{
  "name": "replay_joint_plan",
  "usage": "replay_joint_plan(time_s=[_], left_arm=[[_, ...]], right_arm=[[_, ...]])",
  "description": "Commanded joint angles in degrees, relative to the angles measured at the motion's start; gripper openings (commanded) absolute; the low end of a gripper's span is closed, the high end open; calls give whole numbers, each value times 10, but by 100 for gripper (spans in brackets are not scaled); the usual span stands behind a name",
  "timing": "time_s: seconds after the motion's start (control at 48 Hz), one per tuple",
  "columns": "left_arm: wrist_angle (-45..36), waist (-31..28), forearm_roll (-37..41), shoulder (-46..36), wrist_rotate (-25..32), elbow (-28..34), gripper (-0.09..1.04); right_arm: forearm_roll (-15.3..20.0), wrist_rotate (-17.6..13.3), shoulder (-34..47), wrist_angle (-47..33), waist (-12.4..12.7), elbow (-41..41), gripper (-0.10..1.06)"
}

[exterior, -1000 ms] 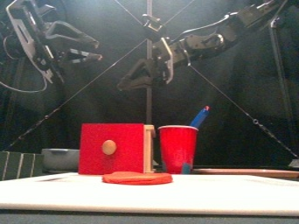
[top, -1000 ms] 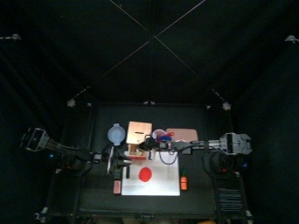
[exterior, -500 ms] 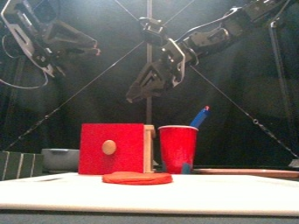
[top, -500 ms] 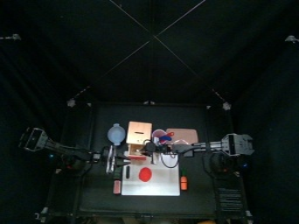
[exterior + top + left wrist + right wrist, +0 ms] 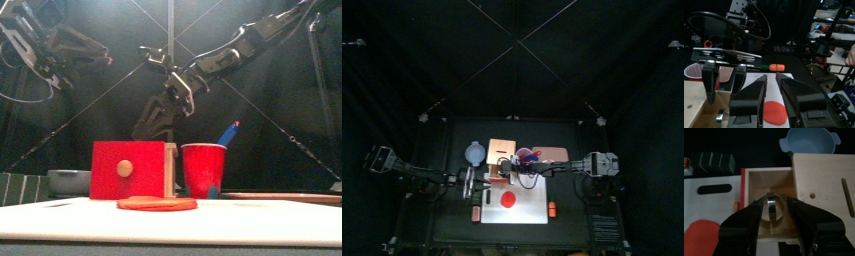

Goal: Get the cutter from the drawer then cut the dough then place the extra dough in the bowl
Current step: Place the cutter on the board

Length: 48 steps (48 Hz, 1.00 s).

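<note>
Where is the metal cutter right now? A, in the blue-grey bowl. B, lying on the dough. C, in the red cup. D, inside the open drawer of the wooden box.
D: the right wrist view shows the cutter lying on the floor of the pulled-out drawer, seen between the open jaws of the right gripper.

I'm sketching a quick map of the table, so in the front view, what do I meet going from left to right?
A row of dark green blocks, blue-grey bowl, wooden box with its red drawer front, red cup holding a blue knife.
</note>
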<state>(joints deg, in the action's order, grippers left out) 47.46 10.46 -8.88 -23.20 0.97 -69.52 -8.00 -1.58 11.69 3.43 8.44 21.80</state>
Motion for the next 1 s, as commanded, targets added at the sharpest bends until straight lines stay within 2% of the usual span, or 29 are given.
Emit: replay_joint_plan(time_s=[0.021,0.229,1.0], left_arm=[[4,5,1,-1,-1,6,65],[4,8,-4,-1,-2,6,65],[4,8,-24,-2,-2,2,65]], right_arm=[[-4,0,-11,-1,4,-12,80],[-25,-3,-8,-1,3,-12,80],[-26,-3,21,33,2,-27,78]])
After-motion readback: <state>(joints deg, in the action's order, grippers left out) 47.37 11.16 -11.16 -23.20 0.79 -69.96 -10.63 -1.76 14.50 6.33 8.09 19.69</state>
